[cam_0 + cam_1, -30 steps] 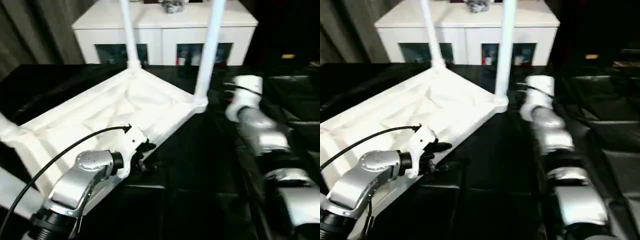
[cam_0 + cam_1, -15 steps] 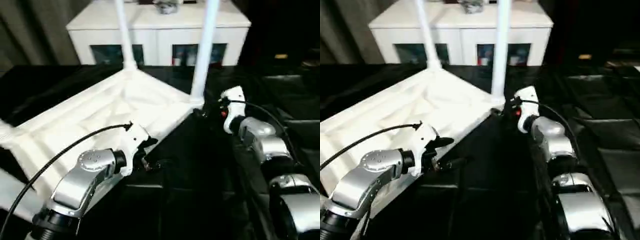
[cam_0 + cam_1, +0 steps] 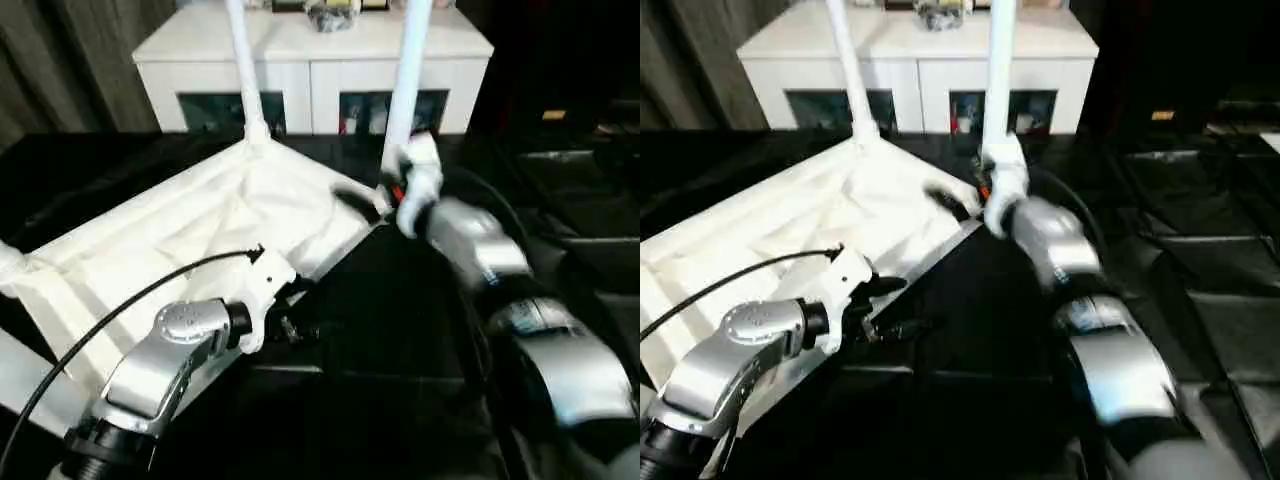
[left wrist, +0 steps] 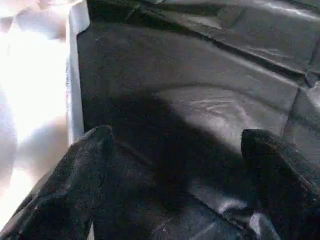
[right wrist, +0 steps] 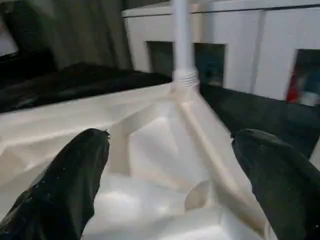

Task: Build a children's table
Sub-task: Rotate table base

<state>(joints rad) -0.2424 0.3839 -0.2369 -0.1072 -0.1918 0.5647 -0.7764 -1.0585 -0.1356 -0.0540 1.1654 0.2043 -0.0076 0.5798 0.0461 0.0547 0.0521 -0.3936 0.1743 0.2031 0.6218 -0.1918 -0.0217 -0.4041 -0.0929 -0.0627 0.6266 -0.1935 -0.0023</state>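
Now right gripper (image 3: 362,203) swung in over tabletop (image 3: 190,250), beside near leg (image 3: 405,75).
Fingers spread wide, nothing held; socket corner just ahead of them. Left gripper (image 3: 300,307) spread too, tabletop edge beside one finger. Probably lining up on that leg.

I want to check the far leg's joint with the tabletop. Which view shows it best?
The right wrist view: the far leg meets its corner socket up close, threads showing. Both eye views show that leg smaller, farther off. The left wrist view catches just a tabletop edge.
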